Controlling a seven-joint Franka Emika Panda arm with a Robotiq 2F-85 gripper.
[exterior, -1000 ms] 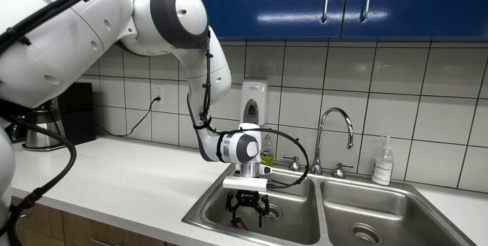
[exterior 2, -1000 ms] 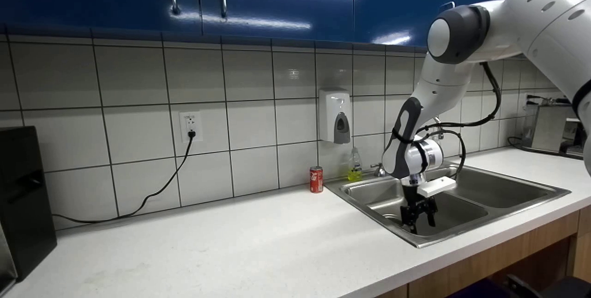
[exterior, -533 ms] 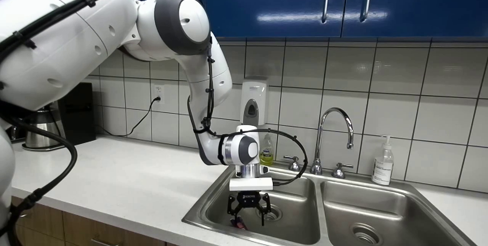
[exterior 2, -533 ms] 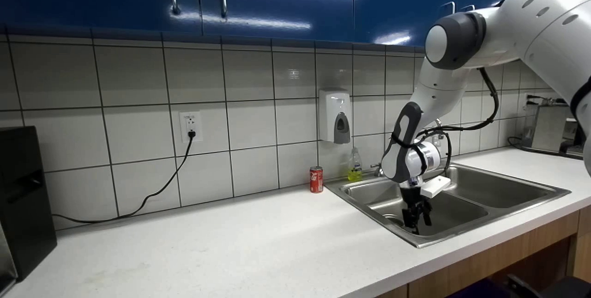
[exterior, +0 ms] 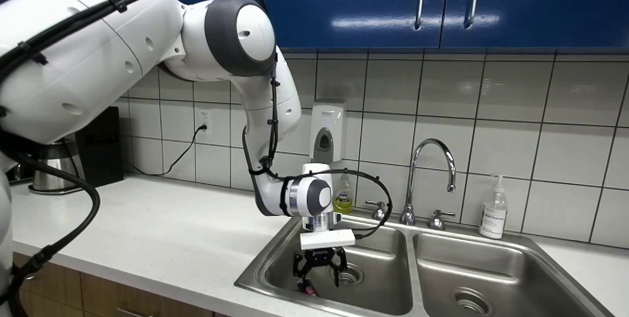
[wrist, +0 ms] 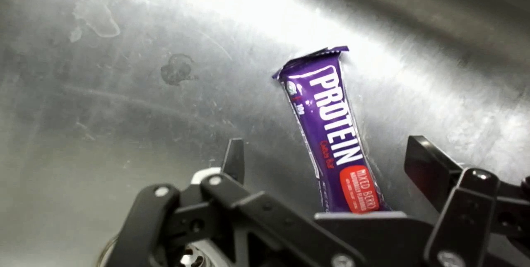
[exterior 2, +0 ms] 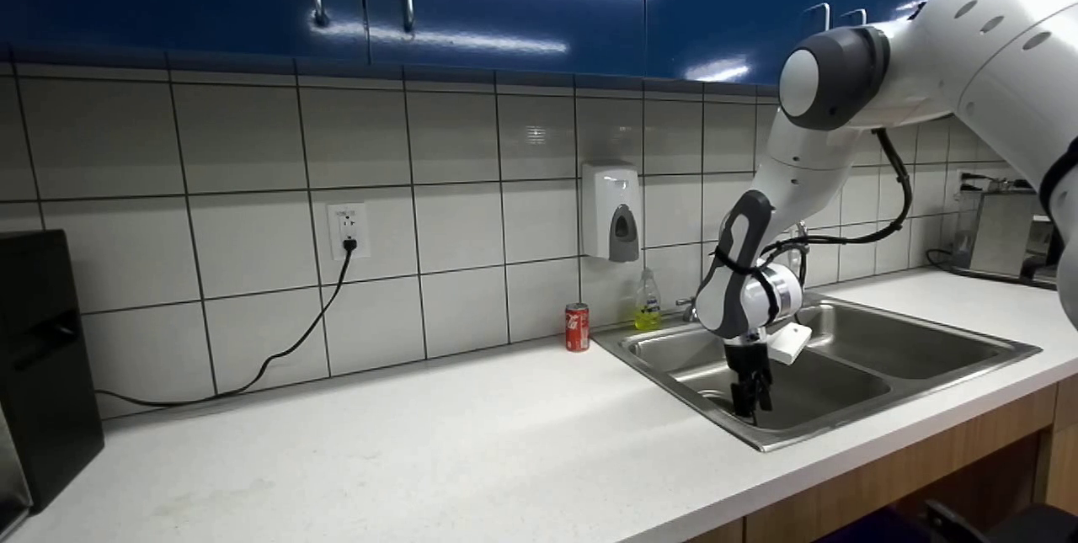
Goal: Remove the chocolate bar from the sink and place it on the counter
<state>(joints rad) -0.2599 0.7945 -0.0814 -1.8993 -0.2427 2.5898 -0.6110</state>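
The protein bar [wrist: 331, 130] is a purple wrapper with a red patch. It lies flat on the basin floor of the steel sink [exterior: 417, 282], below my gripper. Its near end is hidden behind the gripper body in the wrist view. In an exterior view the bar [exterior: 308, 287] shows by the left finger. My gripper [wrist: 326, 155] is open, one finger on each side of the bar and apart from it. The gripper also shows in both exterior views [exterior: 320, 281] [exterior 2: 753, 412], down inside the basin. The off-white counter [exterior 2: 404, 450] runs beside the sink.
A red can [exterior 2: 577, 327] stands on the counter by the sink corner. A yellow soap bottle [exterior: 344, 199], a chrome faucet [exterior: 415, 179] and a pump bottle [exterior: 493, 214] stand along the sink's back. The divider and a drain [exterior: 350, 274] are near the gripper.
The wrist has turned, so the fingers now look closer together in an exterior view. The upper arm has sunk slightly. The bar has not visibly moved.
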